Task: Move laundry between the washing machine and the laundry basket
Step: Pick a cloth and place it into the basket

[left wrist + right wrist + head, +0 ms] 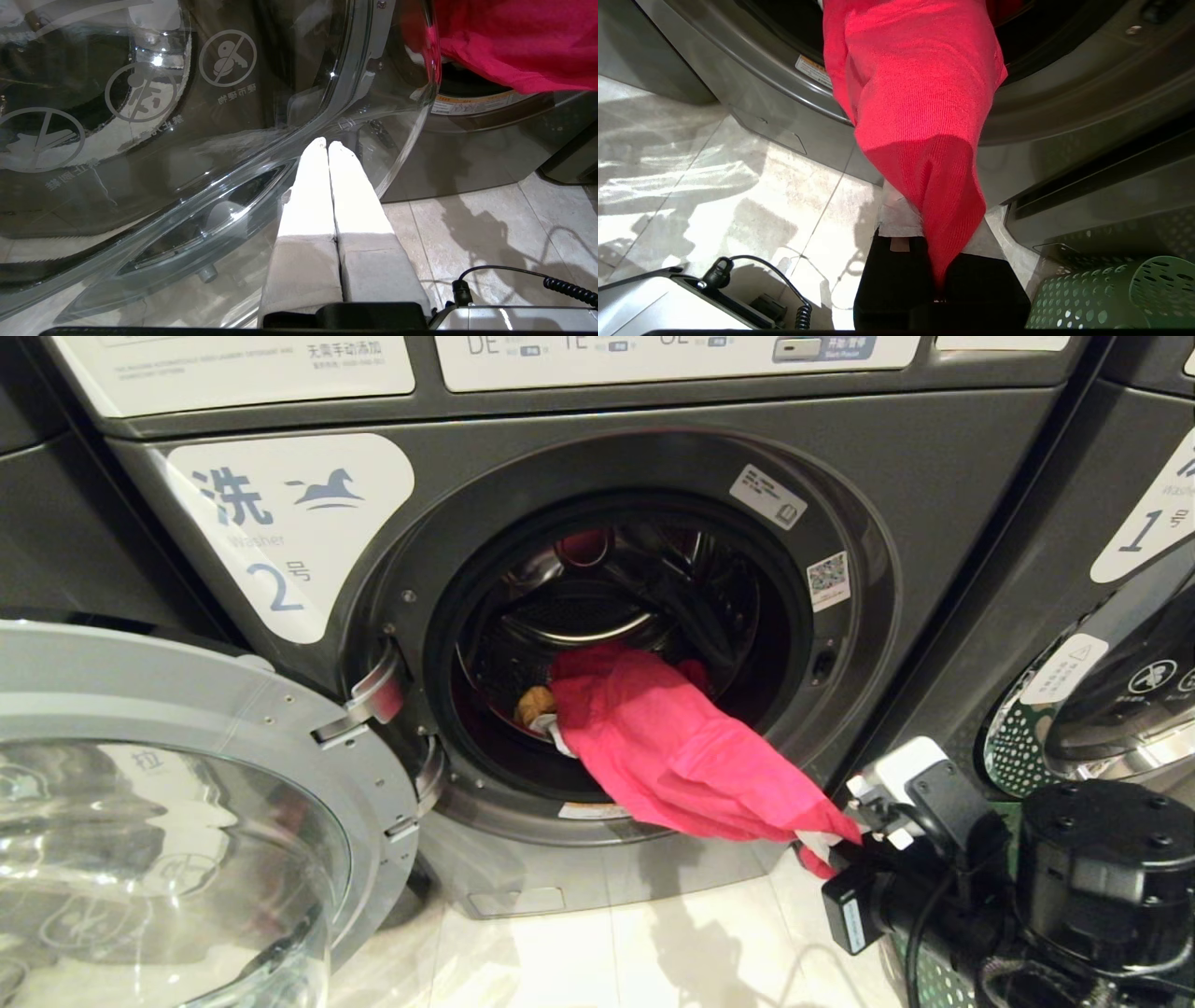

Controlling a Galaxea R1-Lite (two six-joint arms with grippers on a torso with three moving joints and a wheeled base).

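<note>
Now red garment (920, 93) between right jaws

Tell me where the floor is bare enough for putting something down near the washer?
Bare tile lies below the washer, between the open door and the right tool. The right side is crowded: the pink garment stretches out there, above the green basket.

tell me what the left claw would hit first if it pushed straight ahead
Most likely the open washer door: the shut left claw points at its clear glass bowl, seemingly close, though depth is hard to judge.
</note>
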